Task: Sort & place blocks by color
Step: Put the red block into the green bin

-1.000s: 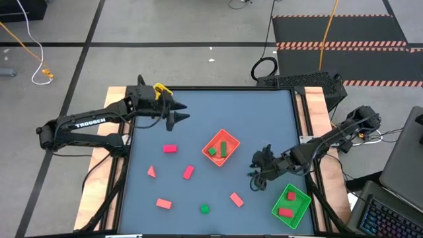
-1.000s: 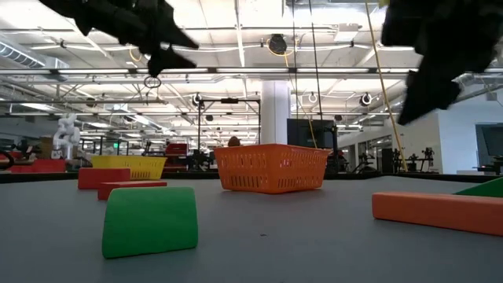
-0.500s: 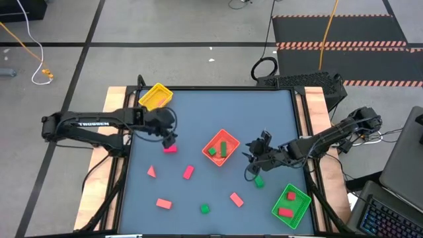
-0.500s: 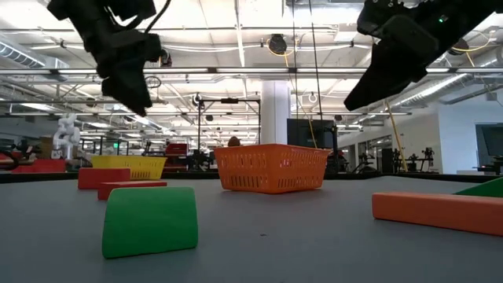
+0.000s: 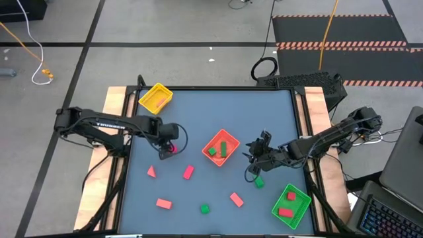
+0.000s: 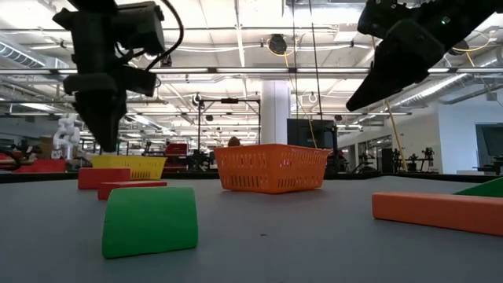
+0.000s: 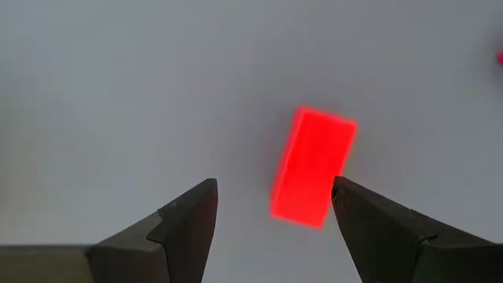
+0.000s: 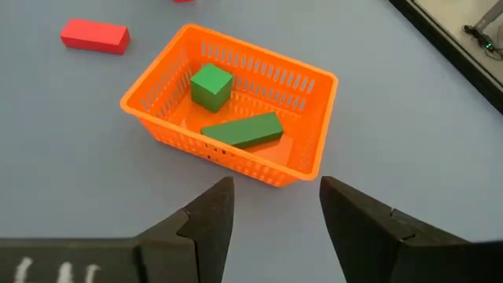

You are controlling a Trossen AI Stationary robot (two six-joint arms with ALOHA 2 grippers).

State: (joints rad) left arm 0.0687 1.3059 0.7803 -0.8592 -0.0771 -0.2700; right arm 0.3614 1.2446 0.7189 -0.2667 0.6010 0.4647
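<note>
My left gripper (image 5: pixel 166 144) points down, open, just over a red brick (image 7: pixel 313 167) that lies flat on the table; the brick (image 5: pixel 170 149) shows ahead of the gap between the fingers, untouched. My right gripper (image 5: pixel 255 157) hangs open, slanting down toward the orange tray (image 8: pixel 236 110), which holds a green cube (image 8: pixel 211 85) and a green brick (image 8: pixel 242 130). A green block (image 5: pixel 259 182) lies on the table right by the right gripper. Loose red blocks (image 5: pixel 188 172) and a green block (image 5: pixel 205 209) lie toward the near edge.
A yellow tray (image 5: pixel 156 97) stands at the far left corner with a red piece in it. A green tray (image 5: pixel 291 205) at the near right holds two red blocks. The table between the orange tray and the far edge is bare.
My left gripper has swung from beside the yellow tray toward the table's near edge and down, tipping from nearly level to pointing down over the red brick. My right gripper shifted a little toward the orange tray and rolled, uncovering the green block, then kept still.
</note>
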